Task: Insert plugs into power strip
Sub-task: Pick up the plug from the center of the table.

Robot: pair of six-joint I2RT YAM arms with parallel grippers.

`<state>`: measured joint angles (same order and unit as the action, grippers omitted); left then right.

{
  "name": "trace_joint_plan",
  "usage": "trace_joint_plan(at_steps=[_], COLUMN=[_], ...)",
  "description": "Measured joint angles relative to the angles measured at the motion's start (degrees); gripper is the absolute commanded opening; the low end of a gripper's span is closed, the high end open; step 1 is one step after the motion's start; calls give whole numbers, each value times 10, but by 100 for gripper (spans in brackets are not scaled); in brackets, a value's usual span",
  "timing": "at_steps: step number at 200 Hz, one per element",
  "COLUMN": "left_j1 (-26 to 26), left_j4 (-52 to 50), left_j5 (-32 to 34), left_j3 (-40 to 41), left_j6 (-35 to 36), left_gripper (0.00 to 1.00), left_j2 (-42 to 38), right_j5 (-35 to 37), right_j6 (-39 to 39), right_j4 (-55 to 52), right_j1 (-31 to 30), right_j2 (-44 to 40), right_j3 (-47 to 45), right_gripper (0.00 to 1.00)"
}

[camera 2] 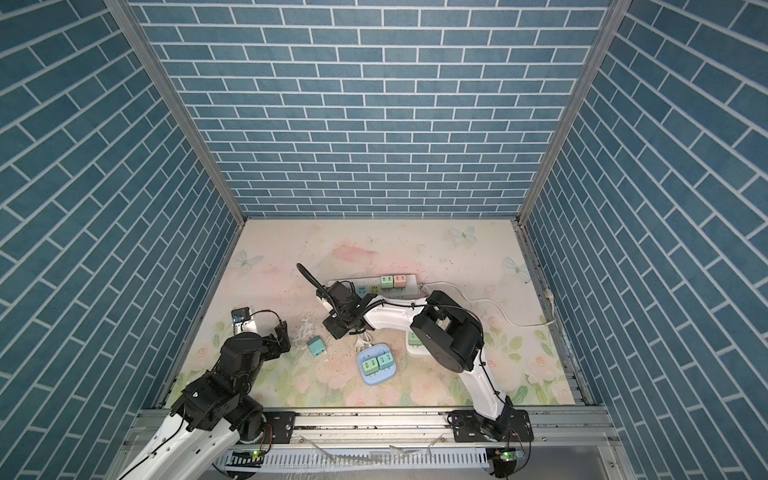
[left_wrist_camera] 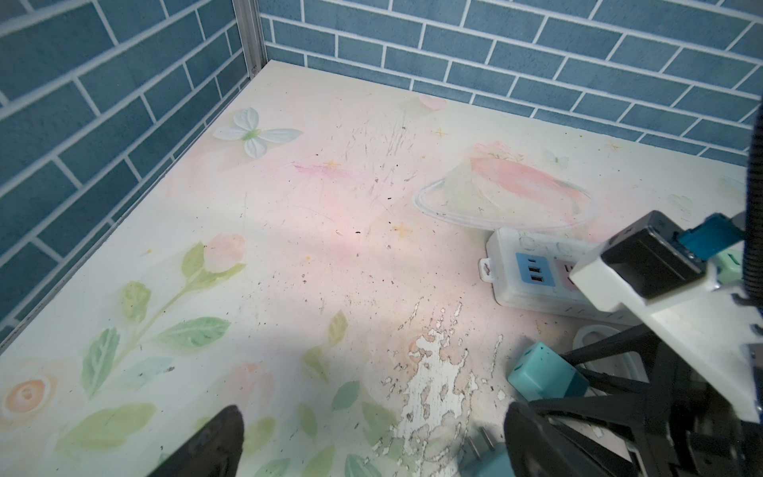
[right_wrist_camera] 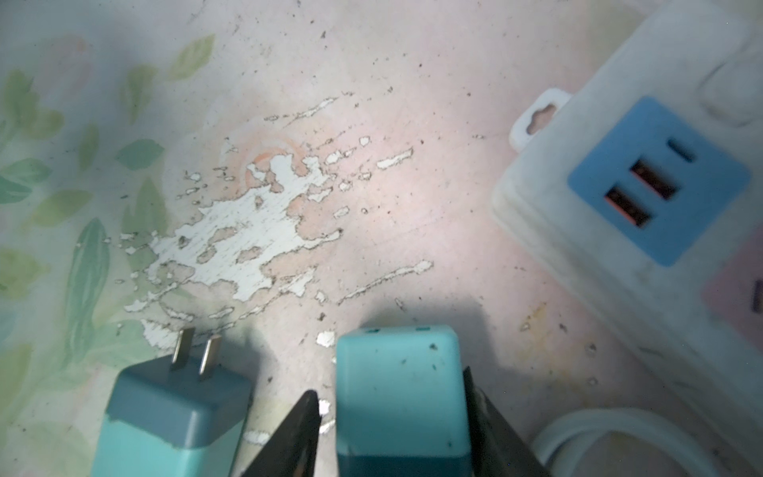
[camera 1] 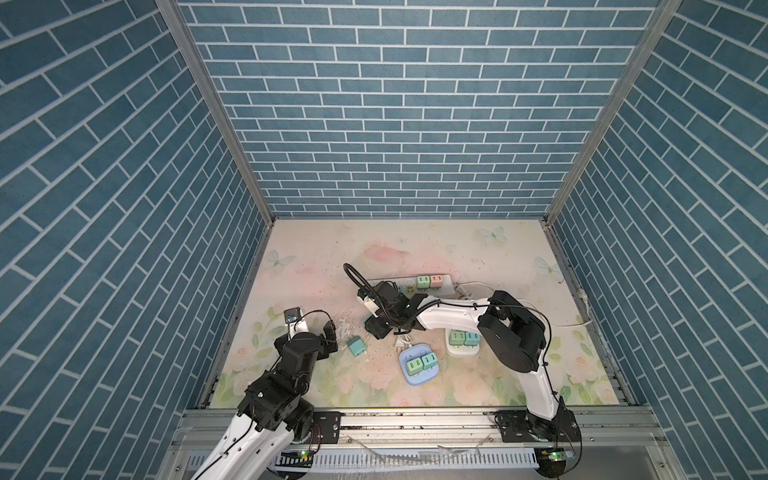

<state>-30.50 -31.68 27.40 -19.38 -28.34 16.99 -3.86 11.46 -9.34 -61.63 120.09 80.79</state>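
My left gripper [left_wrist_camera: 375,409] hangs wide open over the table [left_wrist_camera: 289,247]. My right gripper [right_wrist_camera: 390,380] straddles a teal plug [right_wrist_camera: 396,413]: one finger [right_wrist_camera: 491,425] is touching it, thin gap at the other, so I can't tell if it's gripped. It's near the white power strip [right_wrist_camera: 619,231] end; a second teal plug [right_wrist_camera: 173,417] lies just beside, prongs showing.

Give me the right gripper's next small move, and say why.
Probably close the right gripper fully on the teal plug between its fingers. One finger looks to touch the plug's side, but a strip of table shows between the other finger and the plug, so the hold looks unsure before any lift.
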Motion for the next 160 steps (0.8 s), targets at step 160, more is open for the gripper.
trace_joint_plan(at_steps=[160], left_j1=[0], left_j4=[-1], left_j5=[3], left_j3=[0], left_j6=[-3], left_gripper=[100], left_j2=[1], right_j5=[35], right_j6=[-30], right_j4=[68], right_j1=[-7], right_j2=[-23], right_j3=[-64], right_gripper=[31])
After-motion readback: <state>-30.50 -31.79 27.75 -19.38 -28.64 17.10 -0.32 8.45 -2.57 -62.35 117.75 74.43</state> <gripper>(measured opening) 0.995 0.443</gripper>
